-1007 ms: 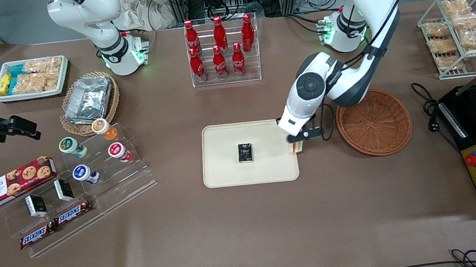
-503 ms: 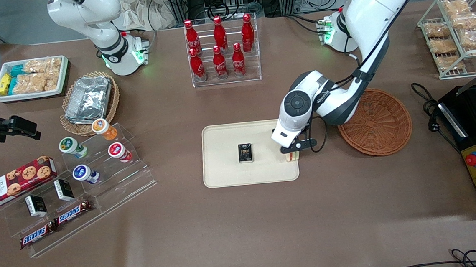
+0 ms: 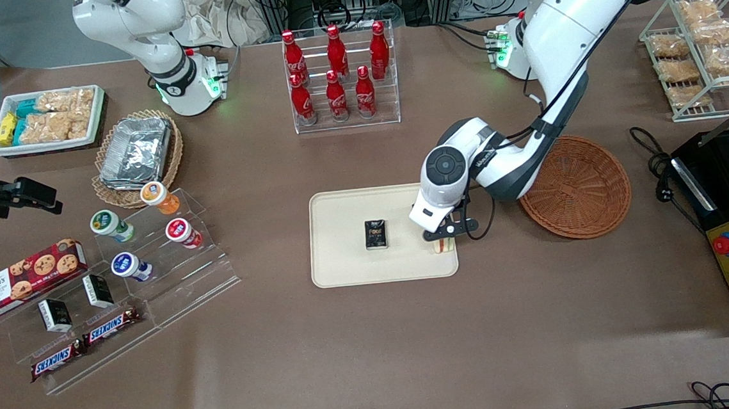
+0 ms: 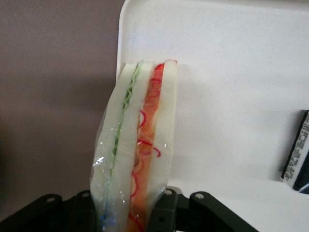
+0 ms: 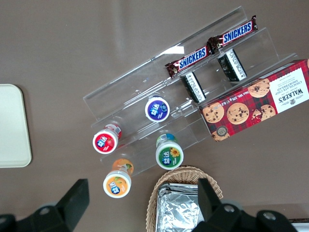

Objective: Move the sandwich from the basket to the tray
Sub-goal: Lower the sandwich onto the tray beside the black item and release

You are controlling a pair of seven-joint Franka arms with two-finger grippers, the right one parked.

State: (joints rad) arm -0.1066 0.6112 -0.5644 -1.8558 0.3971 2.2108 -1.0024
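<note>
The tool (image 3: 443, 241) is clamped on the sandwich (image 4: 136, 145), gripping its flat bread faces so the filling edge points up, with the tray (image 3: 343, 267) directly beneath it. This suits setting it down clear of the small black packet (image 3: 376, 234) nearby, while the basket (image 3: 578, 189), well apart on the desk (image 3: 374, 345), sits empty.

Six cola bottles (image 3: 336, 78), two Snickers bars (image 3: 85, 344)

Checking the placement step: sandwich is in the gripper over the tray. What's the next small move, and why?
Probably lower a little, then open. The gripper is shut on the sandwich, held edge-up in its wrap over the tray near the edge toward the basket, clear of the small black box. I cannot tell whether the sandwich touches the tray.
</note>
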